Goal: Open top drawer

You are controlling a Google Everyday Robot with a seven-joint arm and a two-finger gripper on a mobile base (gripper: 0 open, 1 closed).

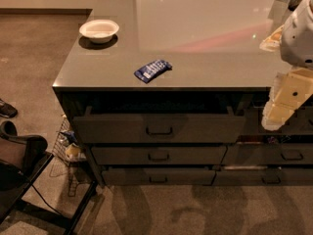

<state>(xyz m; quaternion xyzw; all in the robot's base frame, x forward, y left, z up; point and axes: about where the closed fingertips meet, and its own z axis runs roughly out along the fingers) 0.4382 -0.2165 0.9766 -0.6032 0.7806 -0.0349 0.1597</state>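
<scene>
Nearest the camera, a carpeted floor is seen, and a black chair frame is placed at the lower left, with a wire basket set just beside the cabinet's left end. Above the carpet, two slim dark drawers are stacked, each fitted with a small bar handle. Directly over them the top drawer is found, under the left and centre part of the counter; its tall dark front is drawn a little forward, so that a shadowed gap is left between its upper edge and the counter's rim, and its handle is left untouched. The gripper, pale and cream-coloured, is held at the right edge of the view, just beyond the right end of that drawer front and well apart from the handle; it is spread wide open. On the grey counter top a blue packet is laid near the front edge, and farther back a white bowl is set at the left corner.
</scene>
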